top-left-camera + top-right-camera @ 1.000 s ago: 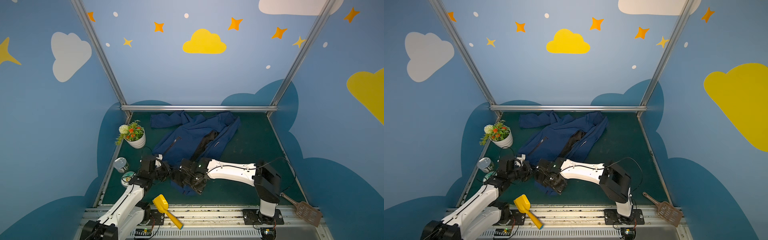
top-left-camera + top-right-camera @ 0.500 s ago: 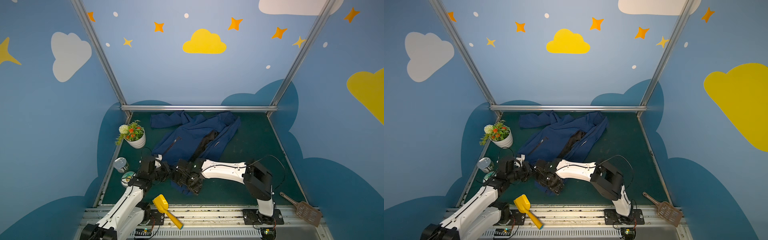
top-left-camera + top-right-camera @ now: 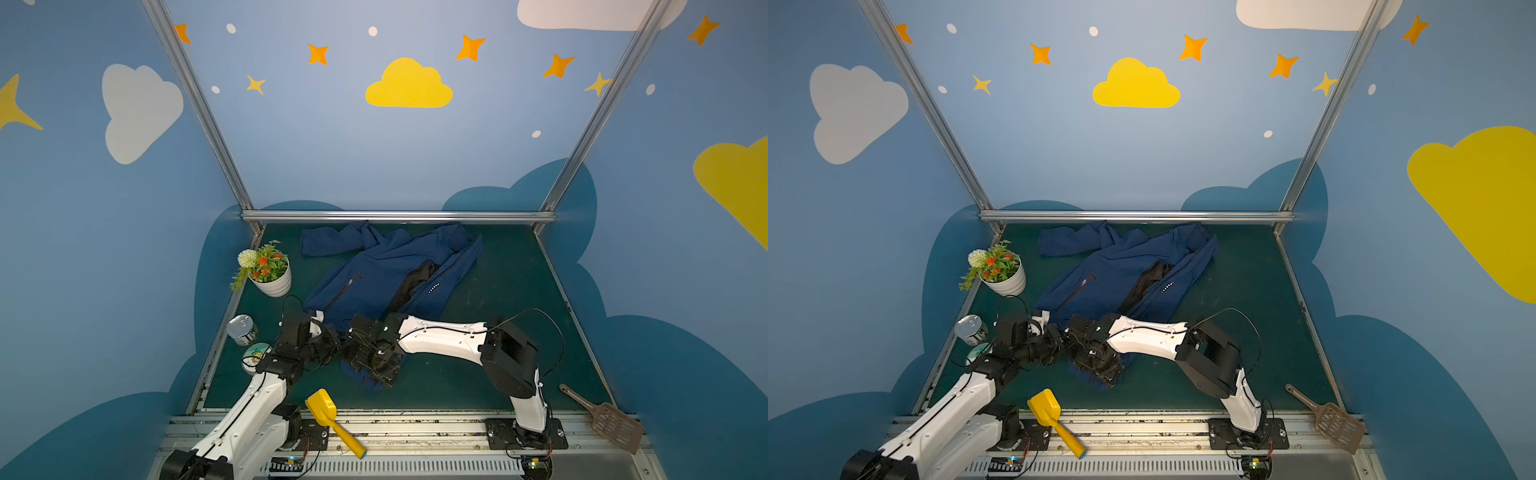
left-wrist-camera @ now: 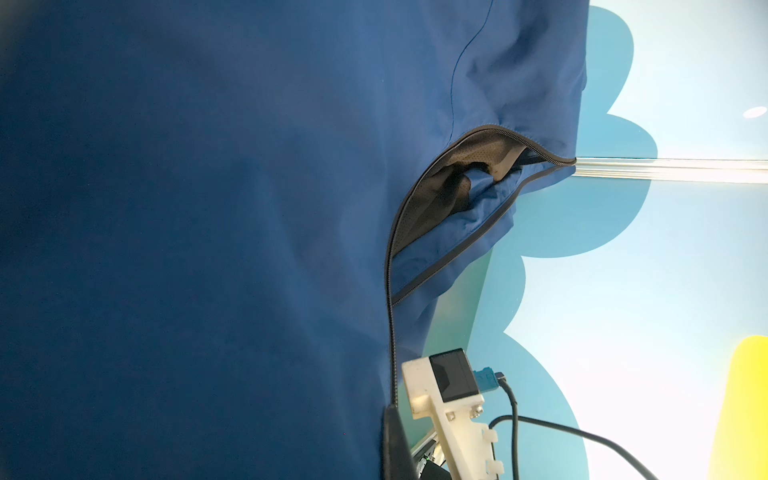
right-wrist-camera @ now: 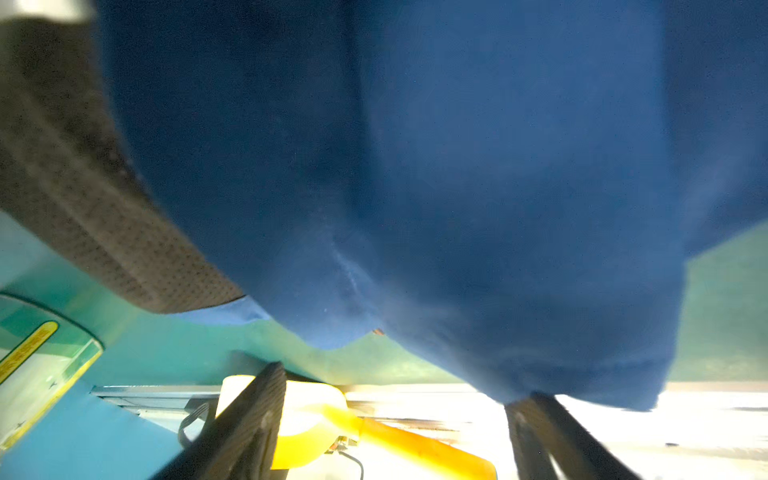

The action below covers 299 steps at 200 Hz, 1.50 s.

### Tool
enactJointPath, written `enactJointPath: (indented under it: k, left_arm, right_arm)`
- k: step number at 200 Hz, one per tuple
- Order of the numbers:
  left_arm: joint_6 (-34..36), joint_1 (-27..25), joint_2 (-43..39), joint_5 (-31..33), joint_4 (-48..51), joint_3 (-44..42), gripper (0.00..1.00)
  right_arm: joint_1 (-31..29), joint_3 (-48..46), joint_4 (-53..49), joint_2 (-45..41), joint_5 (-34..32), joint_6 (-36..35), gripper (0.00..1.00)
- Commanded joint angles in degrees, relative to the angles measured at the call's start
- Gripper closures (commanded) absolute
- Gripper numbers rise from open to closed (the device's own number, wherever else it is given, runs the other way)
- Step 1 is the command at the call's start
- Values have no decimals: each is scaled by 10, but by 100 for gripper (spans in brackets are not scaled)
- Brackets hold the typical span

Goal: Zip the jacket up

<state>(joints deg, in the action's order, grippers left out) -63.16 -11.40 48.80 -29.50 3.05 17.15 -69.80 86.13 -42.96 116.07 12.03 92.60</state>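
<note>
One jacket (image 3: 386, 266), navy, thin and softly creased, lay spread on the green table mat (image 3: 498, 291) toward the back, its near hem gathered up under both arms; the front stood open, with black lining showing between the two edges, so the zipping was judged barely begun; change over the last second: the right arm drew its elbow in toward the middle and the right gripper (image 5: 407, 382) edged closer along the hem, while the body of the jacket lay as before; this was judged a repositioning for a hold on the free front edge, with nothing yet closed; left gripper (image 3: 334, 343) clamped tight, apparently pinching the jacket at the lower end of the zip (image 4: 390, 332), whose dark toothed line ran up from its finger and split around a gap; right gripper spread wide, nothing between its fingers (image 5: 249, 415), cloth draping over one tip; materials: smooth matte cloth with stitched seams; lining (image 4: 440, 187) of perforated mesh; fingers black, flat and textured; also present: yellow plastic scoop (image 3: 332, 419), white ribbed flower pot (image 3: 272, 282), tin can (image 3: 242, 329), brown slotted scoop (image 3: 606, 419).
</note>
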Motion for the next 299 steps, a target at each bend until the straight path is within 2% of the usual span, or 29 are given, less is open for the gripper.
enactJointPath:
  k: [1, 35, 63, 95, 106, 122, 135, 171, 228, 299]
  left_arm:
    - [12, -1, -2, 6, 9, 3, 97]
    - [15, -1, 3, 8, 10, 3, 97]
    - [15, -1, 4, 8, 10, 3, 97]
    - [18, 0, 2, 9, 12, 2, 97]
    - [19, -1, 2, 9, 14, 2, 97]
    - [14, -1, 1, 8, 13, 3, 97]
    - [9, -1, 2, 6, 1, 2, 97]
    - [47, 24, 43, -25, 39, 53, 97]
    - [62, 73, 94, -80, 15, 68, 97]
    - [73, 109, 124, -113, -1, 66, 97]
  right_arm:
    - [5, -17, -6, -5, -5, 9, 23]
    - [7, -25, -3, -1, 5, 17, 28]
    - [6, -26, -8, -5, 0, 18, 38]
    - [6, -28, -7, -10, -6, 16, 53]
    - [6, -21, -9, -13, -10, 8, 46]
    - [-1, 17, -67, -15, -35, -2, 25]
    - [-11, 45, -120, -19, -61, -3, 20]
    - [-22, 58, -146, -20, -77, 10, 20]
    - [-30, 44, -63, -20, -77, -6, 19]
    - [-23, 62, -29, 23, -59, -5, 19]
